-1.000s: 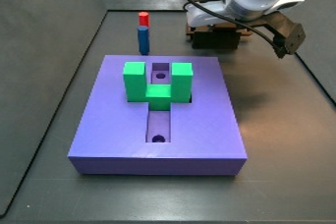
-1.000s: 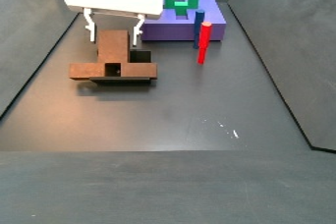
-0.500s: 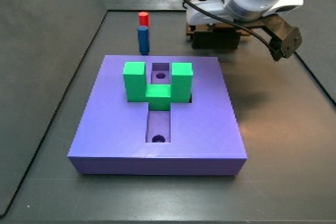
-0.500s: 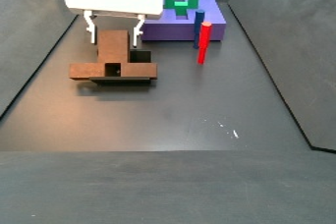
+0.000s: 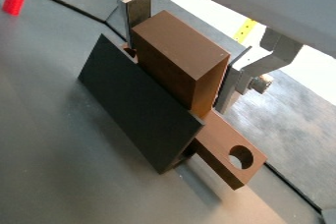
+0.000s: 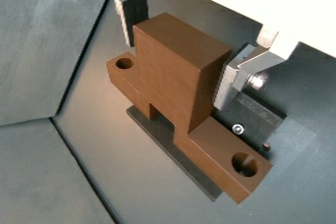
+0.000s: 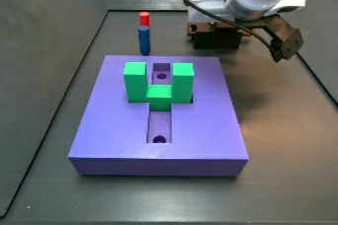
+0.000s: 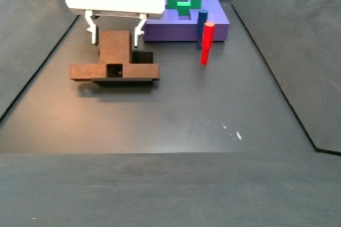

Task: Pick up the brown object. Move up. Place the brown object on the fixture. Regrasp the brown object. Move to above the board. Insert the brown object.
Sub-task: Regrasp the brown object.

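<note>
The brown object [image 5: 178,56] stands on the fixture [image 5: 132,100], its thick stem slanted and its holed arm [image 5: 238,157] reaching past the fixture's edge. It also shows in a wrist view [image 6: 178,71] and a side view [image 8: 118,57]. My gripper [image 8: 118,30] is lowered over the stem, one silver finger [image 5: 130,17] on each side. Narrow gaps show between fingers and stem in a side view, so it is open. The purple board [image 7: 119,130] lies in front of the fixture, apart from the gripper.
A green U-shaped block [image 7: 158,81] sits on the board over its slot. A blue peg and a red peg stand on the floor beside the board's far end. Dark walls enclose the floor on both sides.
</note>
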### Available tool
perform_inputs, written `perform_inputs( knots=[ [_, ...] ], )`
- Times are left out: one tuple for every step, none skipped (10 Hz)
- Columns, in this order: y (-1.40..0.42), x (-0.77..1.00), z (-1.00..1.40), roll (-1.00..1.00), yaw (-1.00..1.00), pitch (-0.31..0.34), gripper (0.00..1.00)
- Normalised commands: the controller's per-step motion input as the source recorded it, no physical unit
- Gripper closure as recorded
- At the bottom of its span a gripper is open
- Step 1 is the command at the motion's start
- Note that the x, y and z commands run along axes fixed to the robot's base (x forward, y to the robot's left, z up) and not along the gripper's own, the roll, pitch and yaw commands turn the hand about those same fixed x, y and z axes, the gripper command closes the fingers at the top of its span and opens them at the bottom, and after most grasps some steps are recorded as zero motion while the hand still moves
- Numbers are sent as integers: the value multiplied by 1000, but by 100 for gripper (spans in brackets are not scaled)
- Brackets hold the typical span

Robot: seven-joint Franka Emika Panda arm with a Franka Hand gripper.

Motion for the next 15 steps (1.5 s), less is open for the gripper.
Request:
perform_inputs(
  knots=[
    [0, 0, 0, 0, 0, 0, 0],
    [0, 0, 0, 0, 0, 0, 100],
    [0, 0, 0, 0, 0, 0, 100],
    [0, 0, 0, 0, 0, 0, 100],
    [0, 0, 0, 0, 0, 0, 100],
    [0, 0, 0, 0, 0, 0, 100],
    [0, 0, 0, 0, 0, 0, 100],
    [0, 0, 0, 0, 0, 0, 100],
    [0, 0, 0, 0, 0, 0, 100],
    [0, 0, 0, 0, 0, 0, 100],
    [0, 0, 0, 0, 0, 0, 100],
    [0, 0, 0, 0, 0, 0, 100],
    [0, 0, 0, 0, 0, 0, 100],
    [0, 0, 0, 0, 0, 0, 100],
    [0, 0, 0, 0, 0, 0, 100]
  ],
)
